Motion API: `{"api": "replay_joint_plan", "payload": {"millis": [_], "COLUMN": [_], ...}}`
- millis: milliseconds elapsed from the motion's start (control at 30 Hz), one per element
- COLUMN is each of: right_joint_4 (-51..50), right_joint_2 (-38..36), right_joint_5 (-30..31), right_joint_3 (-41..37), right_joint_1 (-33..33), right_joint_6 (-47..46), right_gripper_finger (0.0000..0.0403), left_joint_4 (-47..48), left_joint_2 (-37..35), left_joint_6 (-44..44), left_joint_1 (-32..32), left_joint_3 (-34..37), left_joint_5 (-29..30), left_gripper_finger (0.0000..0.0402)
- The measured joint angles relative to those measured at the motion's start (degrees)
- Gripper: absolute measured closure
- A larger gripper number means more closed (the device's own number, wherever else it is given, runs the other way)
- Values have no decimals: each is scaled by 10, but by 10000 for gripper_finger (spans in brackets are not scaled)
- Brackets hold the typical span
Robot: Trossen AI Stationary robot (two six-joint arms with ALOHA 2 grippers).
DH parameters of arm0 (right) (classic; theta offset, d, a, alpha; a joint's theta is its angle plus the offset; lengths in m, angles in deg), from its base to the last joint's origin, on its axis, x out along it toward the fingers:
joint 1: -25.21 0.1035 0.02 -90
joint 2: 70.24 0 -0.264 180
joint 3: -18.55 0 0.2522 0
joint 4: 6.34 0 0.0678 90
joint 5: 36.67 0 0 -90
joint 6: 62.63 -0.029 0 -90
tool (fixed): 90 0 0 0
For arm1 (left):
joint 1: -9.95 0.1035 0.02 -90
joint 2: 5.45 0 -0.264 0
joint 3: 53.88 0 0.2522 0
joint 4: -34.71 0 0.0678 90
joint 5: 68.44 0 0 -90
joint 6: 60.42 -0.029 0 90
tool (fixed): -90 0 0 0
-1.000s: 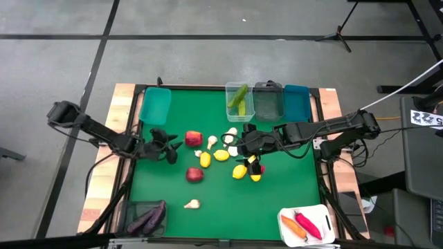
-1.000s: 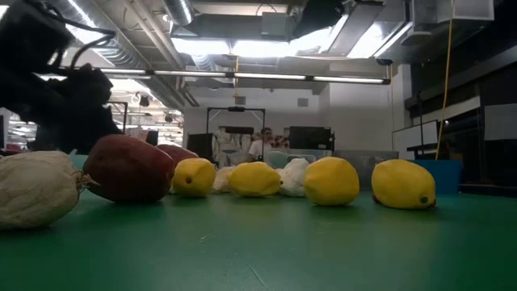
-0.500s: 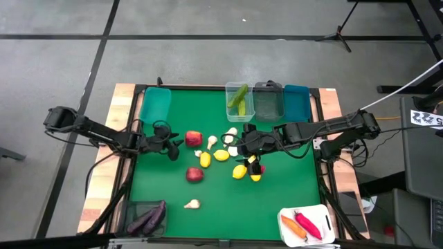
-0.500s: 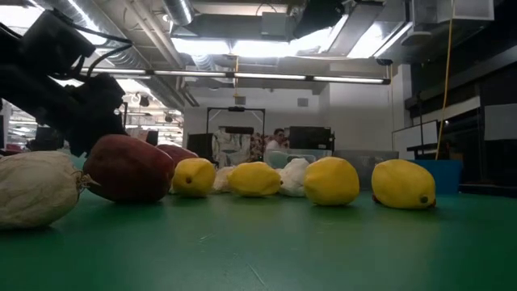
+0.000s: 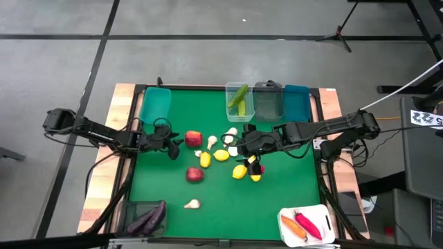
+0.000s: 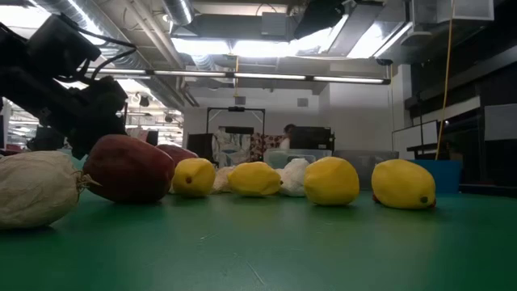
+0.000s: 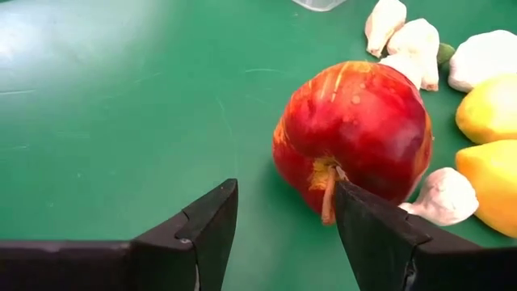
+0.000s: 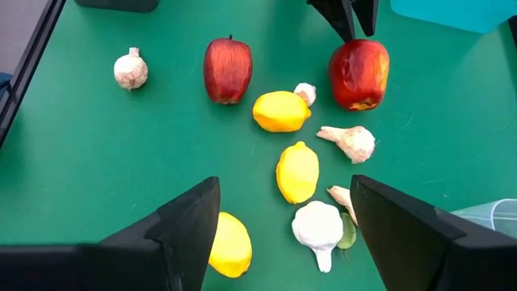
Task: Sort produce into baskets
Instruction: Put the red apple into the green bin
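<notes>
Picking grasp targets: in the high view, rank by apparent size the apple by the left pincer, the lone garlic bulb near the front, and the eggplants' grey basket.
1. Grey basket, clearly largest.
2. Apple beside the left pincer.
3. Garlic bulb, smallest.

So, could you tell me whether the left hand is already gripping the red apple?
No, the left hand is open, its fingers just short of the red apple.
</notes>
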State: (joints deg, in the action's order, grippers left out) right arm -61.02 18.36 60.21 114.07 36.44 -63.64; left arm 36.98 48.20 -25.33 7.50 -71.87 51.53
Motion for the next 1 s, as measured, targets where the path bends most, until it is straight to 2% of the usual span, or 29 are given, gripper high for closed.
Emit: {"api": "replay_joint_plan", "payload": {"millis": [200, 1000], "right_joint_4": [0, 0], "right_joint_2": [0, 0], "right_joint_5": [0, 0], "right_joint_3": [0, 0], "right_joint_1": [0, 0], "right_joint_6": [0, 0], "right_gripper_finger": [125, 125], "left_joint_4": [0, -5], "left_joint_2": [0, 14], "left_joint_6": [-4, 10], "left_joint_1": [13, 15], "left_joint_3": [0, 0], "left_joint_5": [-32, -42], "left_gripper_finger": [201, 202]}}
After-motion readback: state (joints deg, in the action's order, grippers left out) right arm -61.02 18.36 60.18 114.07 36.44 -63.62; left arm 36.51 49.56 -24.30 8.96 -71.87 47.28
